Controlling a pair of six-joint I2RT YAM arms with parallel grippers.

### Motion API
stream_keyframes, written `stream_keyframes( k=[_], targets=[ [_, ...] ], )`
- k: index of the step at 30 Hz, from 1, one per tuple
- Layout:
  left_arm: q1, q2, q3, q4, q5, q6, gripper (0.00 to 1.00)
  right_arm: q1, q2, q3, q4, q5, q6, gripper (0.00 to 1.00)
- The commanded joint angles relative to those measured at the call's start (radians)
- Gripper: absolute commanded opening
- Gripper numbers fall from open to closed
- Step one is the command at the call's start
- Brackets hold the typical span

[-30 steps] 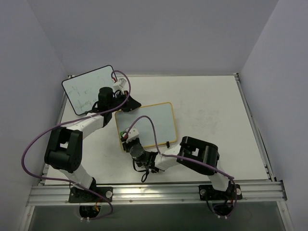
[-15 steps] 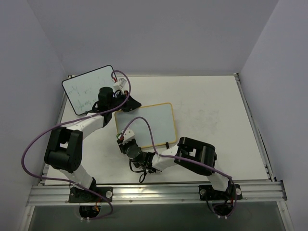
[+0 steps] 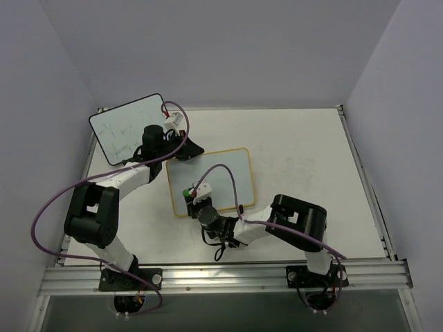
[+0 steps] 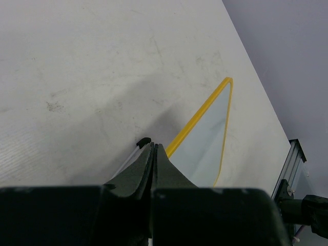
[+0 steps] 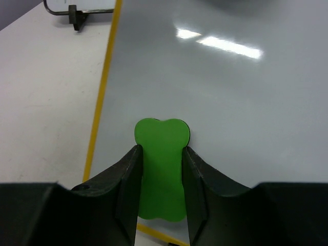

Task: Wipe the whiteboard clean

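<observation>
The whiteboard [image 3: 220, 174] with the yellow frame lies flat on the table's middle. My right gripper [image 3: 192, 196] is over its near-left corner, shut on a green bone-shaped eraser [image 3: 187, 191]. In the right wrist view the eraser [image 5: 161, 136] lies flat on the board's surface [image 5: 236, 97] between the fingers, just inside the yellow frame; no marks show there. My left gripper [image 3: 191, 148] is shut with nothing in it, its tips [image 4: 154, 145] down at the board's far-left edge [image 4: 197, 122].
A black-framed whiteboard [image 3: 128, 128] with faint writing sits at the far left, beside the left arm. A black clip foot [image 5: 77, 15] juts from the yellow board's near edge. Metal rails [image 3: 221, 275] run along the table's near edge, and grey walls close in the sides.
My right gripper swung the eraser left toward the board's near-left edge, then back right and a little farther onto the board. The left arm has not moved.
</observation>
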Motion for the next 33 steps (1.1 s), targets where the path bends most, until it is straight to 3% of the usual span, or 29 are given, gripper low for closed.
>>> stream_keyframes(
  k=[1, 8, 22, 33],
  targets=[
    [-0.010, -0.012, 0.020, -0.031, 0.027, 0.021, 0.02, -0.072, -0.041, -0.064, -0.101, 0.125, 0.022, 0.00],
    [-0.011, -0.006, 0.023, -0.027, 0.029, 0.018, 0.02, -0.106, -0.075, -0.095, -0.123, 0.130, 0.042, 0.00],
    [-0.011, -0.003, 0.030, -0.033, 0.032, 0.025, 0.02, -0.061, 0.019, 0.037, -0.140, 0.044, 0.011, 0.00],
    [-0.011, 0.003, 0.032, -0.031, 0.030, 0.023, 0.02, -0.142, -0.140, -0.188, -0.111, 0.132, 0.086, 0.00]
  ],
)
